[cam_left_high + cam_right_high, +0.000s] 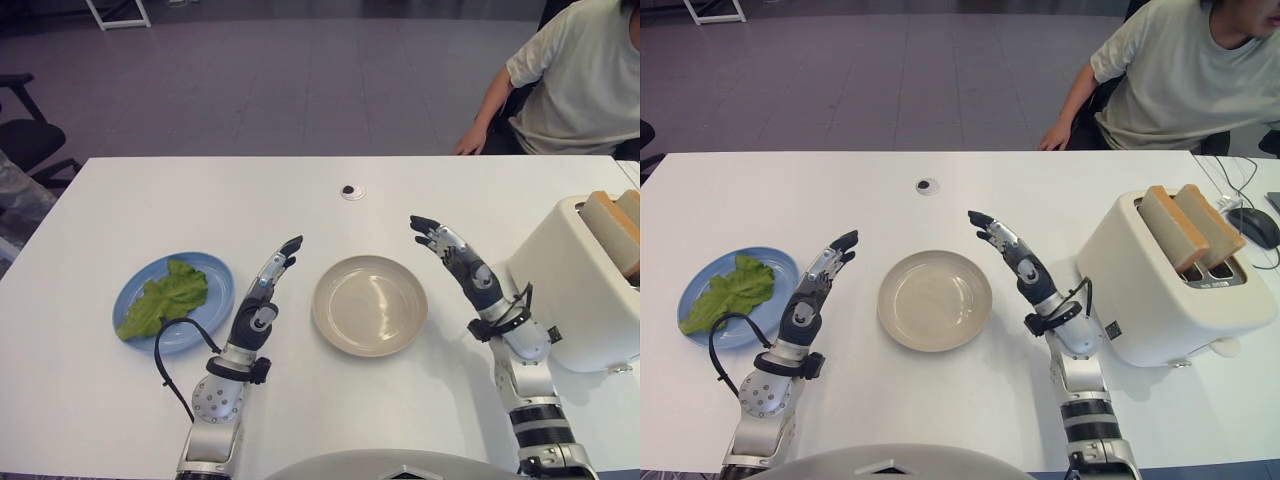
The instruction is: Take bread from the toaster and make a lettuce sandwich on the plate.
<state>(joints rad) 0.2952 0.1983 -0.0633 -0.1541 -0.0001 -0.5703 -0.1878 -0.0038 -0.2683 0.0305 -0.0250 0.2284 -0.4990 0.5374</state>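
Fingers of the left hand are stretched out almost straight and hold nothing, tips aimed toward 1 o'clock. The hand sits just off the 9 o'clock rim of the beige plate. The right hand mirrors it at the plate's 3 o'clock side, its fingers extended with only a slight bend, empty, tips aimed toward 11 o'clock.

The beige plate is round, shallow and glossy, and lies mid-bench between the two hands. Further out at 9 o'clock lies a round blue plate. On it lies one crinkled, light green lettuce leaf, flat, its length running from 1 to 7 o'clock.

Further out at 3 o'clock, past the right hand, stands the cream-white toaster with rounded corners. Two bread slices stand upright side by side in its slots, upper halves showing, tan faces with darker brown crusts.

At 12 o'clock from the beige plate a small white disc with a black centre sits in the white bench. A black cable loops out beside the left wrist.
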